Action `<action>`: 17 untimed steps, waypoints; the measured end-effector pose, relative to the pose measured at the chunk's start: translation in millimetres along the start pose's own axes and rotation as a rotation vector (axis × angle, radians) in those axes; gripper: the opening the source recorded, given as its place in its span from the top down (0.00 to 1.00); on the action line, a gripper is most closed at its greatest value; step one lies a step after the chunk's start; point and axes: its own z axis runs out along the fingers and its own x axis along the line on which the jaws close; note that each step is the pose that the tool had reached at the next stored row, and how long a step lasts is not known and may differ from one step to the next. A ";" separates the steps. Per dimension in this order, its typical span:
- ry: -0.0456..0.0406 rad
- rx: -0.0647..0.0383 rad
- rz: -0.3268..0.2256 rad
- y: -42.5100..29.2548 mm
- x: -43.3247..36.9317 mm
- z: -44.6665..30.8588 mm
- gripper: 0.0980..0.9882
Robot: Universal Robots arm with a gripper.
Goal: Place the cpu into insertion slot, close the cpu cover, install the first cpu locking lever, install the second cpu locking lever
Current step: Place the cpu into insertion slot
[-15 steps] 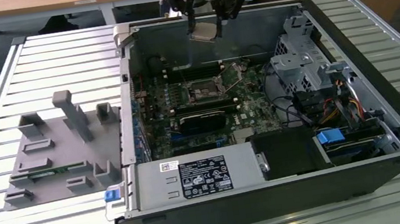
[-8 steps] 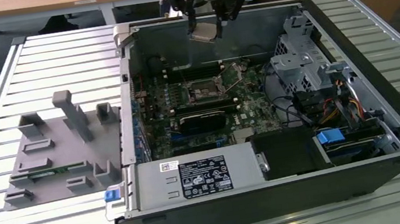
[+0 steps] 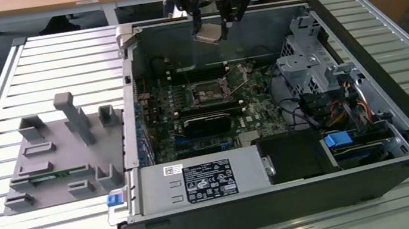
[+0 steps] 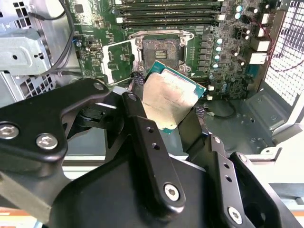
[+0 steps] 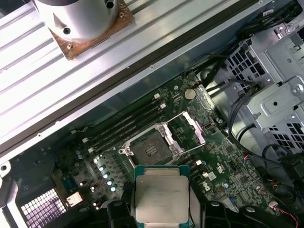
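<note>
My gripper (image 3: 210,28) hangs above the far wall of the open computer case, shut on the cpu (image 3: 209,33), a tan-silver square chip held tilted by its edges. In both wrist views the cpu (image 4: 168,102) (image 5: 161,197) sits between the black fingers (image 4: 142,128), apart from the board. The insertion slot (image 3: 208,93) (image 4: 161,50) (image 5: 151,152) lies bare in the middle of the green motherboard (image 3: 264,112). The cpu cover (image 4: 117,59) (image 5: 189,129) stands swung open beside the slot.
The black case wall (image 3: 282,206) surrounds the board. A silver drive cage (image 3: 310,69) with cables stands at the exterior view's right, and a power supply (image 3: 198,181) sits at the near edge. A grey fixture (image 3: 65,149) rests on the slatted table at the exterior view's left.
</note>
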 end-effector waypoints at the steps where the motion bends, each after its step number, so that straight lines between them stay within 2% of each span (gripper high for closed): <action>1: -0.0007 0.000 0.008 0.0 0.0 0.1 0.50; 10: -0.0073 -0.002 0.082 -0.1 0.0 0.9 0.50; 17: -0.0177 -0.004 0.201 -0.2 0.0 1.6 0.50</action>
